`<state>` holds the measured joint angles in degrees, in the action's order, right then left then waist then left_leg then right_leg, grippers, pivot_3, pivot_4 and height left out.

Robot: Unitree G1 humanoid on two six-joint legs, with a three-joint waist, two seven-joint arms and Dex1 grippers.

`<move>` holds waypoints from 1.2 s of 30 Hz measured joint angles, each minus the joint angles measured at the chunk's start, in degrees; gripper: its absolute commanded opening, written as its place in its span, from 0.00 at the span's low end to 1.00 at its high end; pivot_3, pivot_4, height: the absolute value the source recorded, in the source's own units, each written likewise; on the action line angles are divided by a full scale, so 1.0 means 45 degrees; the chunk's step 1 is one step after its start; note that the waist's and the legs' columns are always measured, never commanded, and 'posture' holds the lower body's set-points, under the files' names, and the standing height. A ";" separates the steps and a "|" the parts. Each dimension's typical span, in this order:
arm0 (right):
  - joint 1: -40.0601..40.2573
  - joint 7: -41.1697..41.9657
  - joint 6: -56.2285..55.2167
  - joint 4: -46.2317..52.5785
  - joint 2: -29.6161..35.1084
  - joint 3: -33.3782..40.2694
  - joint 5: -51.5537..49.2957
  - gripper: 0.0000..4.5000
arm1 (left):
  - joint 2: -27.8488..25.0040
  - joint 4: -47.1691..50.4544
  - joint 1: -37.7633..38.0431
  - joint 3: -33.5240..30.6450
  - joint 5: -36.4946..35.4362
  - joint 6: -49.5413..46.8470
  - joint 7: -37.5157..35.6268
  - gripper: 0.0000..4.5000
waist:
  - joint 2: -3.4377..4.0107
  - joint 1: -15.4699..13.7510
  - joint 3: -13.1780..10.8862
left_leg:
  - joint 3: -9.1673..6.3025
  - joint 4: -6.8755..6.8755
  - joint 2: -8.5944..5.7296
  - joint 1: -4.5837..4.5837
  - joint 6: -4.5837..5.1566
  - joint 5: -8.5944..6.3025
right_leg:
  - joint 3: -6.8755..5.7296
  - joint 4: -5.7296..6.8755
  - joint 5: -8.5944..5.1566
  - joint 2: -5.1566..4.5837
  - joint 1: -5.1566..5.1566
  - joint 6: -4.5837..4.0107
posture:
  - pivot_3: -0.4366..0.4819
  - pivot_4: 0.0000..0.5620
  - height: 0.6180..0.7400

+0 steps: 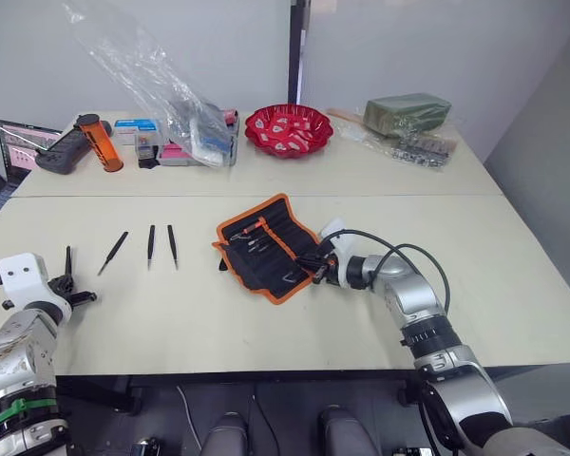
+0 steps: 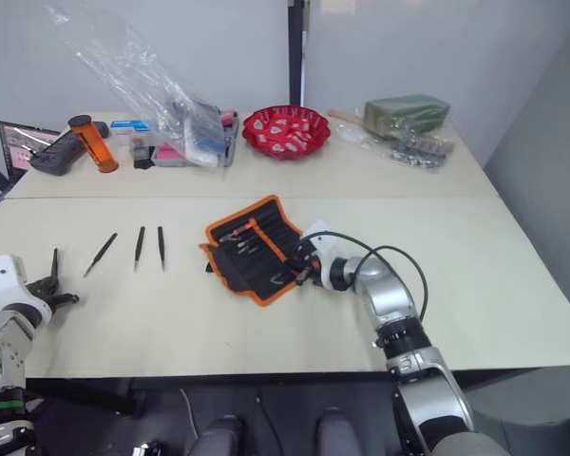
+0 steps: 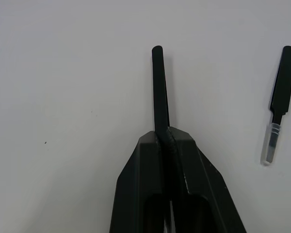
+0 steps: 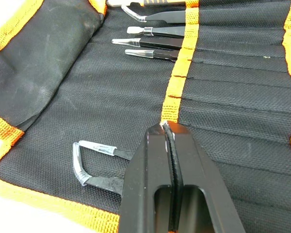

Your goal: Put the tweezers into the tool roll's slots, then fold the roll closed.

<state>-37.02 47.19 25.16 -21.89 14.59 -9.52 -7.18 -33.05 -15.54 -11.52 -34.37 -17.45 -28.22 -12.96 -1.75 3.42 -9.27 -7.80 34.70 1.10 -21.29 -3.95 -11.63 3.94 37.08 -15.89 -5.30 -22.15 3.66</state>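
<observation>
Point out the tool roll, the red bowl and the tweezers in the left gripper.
tool roll [image 1: 266, 249]: left eye view, inner face.
red bowl [image 1: 288, 129]: left eye view, middle.
tweezers [image 3: 159, 87]: left wrist view, shaft.

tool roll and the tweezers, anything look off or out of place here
The tool roll lies open and askew on the table. Some slots are empty, while three tweezers lie loose on the table, apart from the roll. The left gripper is shut on a fourth. The right gripper is shut, over the roll.
</observation>
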 measured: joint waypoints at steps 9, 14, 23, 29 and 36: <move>0.0021 -0.0213 0.0123 0.0025 -0.0069 0.0001 -0.0074 0.00 | -0.0307 0.1733 0.0656 -0.1046 -0.1049 -0.0149 -0.0061 0.01 | -0.0023 0.0025 -0.0002 | -0.0001 -0.0004 0.0008 -0.0011 0.0000 -0.0001 | -0.0002 -0.0001 0.0000 0.0007 -0.0011 0.0000 | 0.48 0.27 1.00; 0.0049 -0.0364 0.0033 -0.0005 -0.0079 -0.0005 -0.0064 0.00 | -0.1872 0.3701 -0.0191 -0.0112 -0.1783 -0.0815 -0.1705 0.01 | -0.0021 -0.0025 -0.0004 | 0.0001 0.0001 0.0002 -0.0011 -0.0003 0.0000 | -0.0001 -0.0005 -0.0003 0.0004 -0.0002 0.0005 | 0.48 0.27 1.00; 0.0646 -0.1058 0.0003 0.0742 -0.0356 0.0108 -0.0089 0.00 | -0.3291 0.5313 -0.3690 0.5795 -0.2688 -0.4013 -0.5645 0.01 | 0.0007 0.0089 -0.0021 | 0.0000 -0.0007 0.0007 -0.0033 -0.0001 -0.0001 | -0.0001 -0.0008 -0.0008 0.0015 -0.0021 0.0013 | 0.48 0.27 1.00; 0.1099 -0.1493 -0.0003 0.1143 -0.0429 0.0275 -0.0191 0.00 | -0.3023 0.3894 -0.7521 0.9676 -0.1265 -0.4336 -0.7474 0.01 | 0.0032 0.0025 -0.0029 | 0.0000 0.0002 -0.0005 -0.0042 0.0000 -0.0001 | 0.0002 -0.0014 -0.0022 0.0009 -0.0016 0.0037 | 0.48 0.27 1.00; 0.1281 -0.1948 -0.0011 0.1362 -0.0633 0.0354 -0.0207 0.00 | -0.1534 0.1226 -0.9311 1.2762 0.0819 -0.4285 -0.8757 0.01 | 0.0039 0.0022 -0.0033 | -0.0002 0.0012 -0.0006 -0.0051 0.0002 0.0000 | 0.0003 -0.0010 -0.0066 0.0012 -0.0019 0.0112 | 0.48 0.27 1.00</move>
<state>-31.25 38.42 25.10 -15.76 11.74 -7.92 -8.11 -39.95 -10.02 -53.42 23.06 -13.77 -47.50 -52.37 -1.58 3.52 -9.42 -7.81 34.75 1.07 -21.52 -3.94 -11.63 3.96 37.03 -16.19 -5.25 -22.24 4.16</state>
